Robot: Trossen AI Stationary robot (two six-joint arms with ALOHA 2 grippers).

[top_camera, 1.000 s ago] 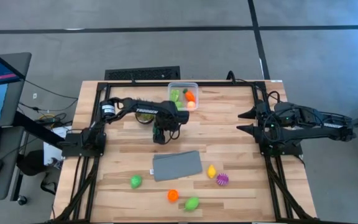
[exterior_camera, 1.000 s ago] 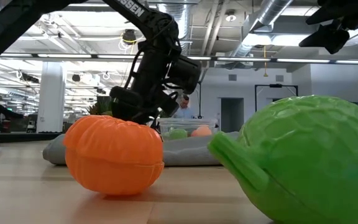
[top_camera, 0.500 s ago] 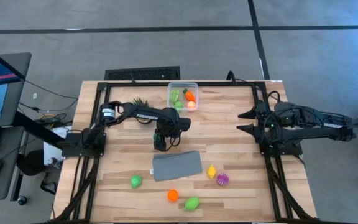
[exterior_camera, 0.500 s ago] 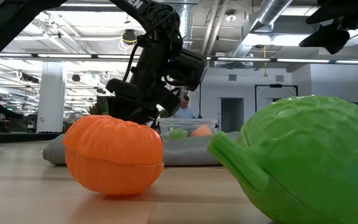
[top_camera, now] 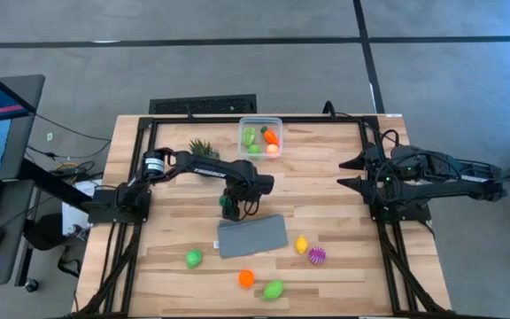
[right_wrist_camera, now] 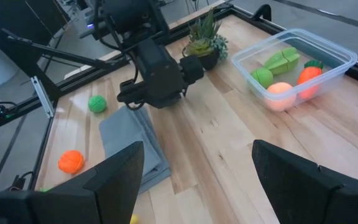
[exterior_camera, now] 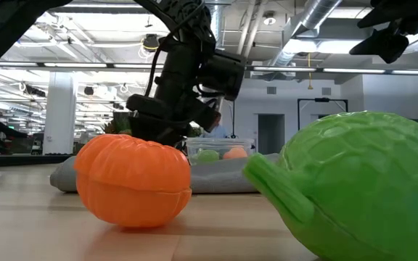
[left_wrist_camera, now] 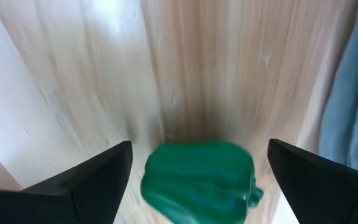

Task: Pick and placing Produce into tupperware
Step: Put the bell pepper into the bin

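My left gripper [top_camera: 231, 206] is open, pointing down at the table just beyond the far edge of the grey cloth. In the left wrist view its fingers [left_wrist_camera: 199, 147] stand on either side of a dark green toy pepper [left_wrist_camera: 197, 180], which lies on the wood, apart from both. The clear tupperware [top_camera: 260, 137] sits by the far edge and holds green, orange and peach pieces. A green piece [top_camera: 193, 259], an orange one [top_camera: 246, 278], another green one [top_camera: 274, 290], a yellow one [top_camera: 301, 244] and the spiky purple one [top_camera: 317, 255] lie near the near edge. My right gripper [top_camera: 351, 173] waits open at the right edge.
The flat grey cloth [top_camera: 252, 236] lies just nearward of my left gripper. The spiky potted plant [top_camera: 202, 146] stands left of the tub. In the low view the orange piece [exterior_camera: 133, 181] and a green piece [exterior_camera: 354, 188] fill the foreground. Bare wood lies between tub and right arm.
My left gripper has moved from beside the tub toward the near edge and slightly right, ending over the wood just beyond the cloth. The potted plant, earlier covered by the arm in the high view, now shows. The right arm has kept still.
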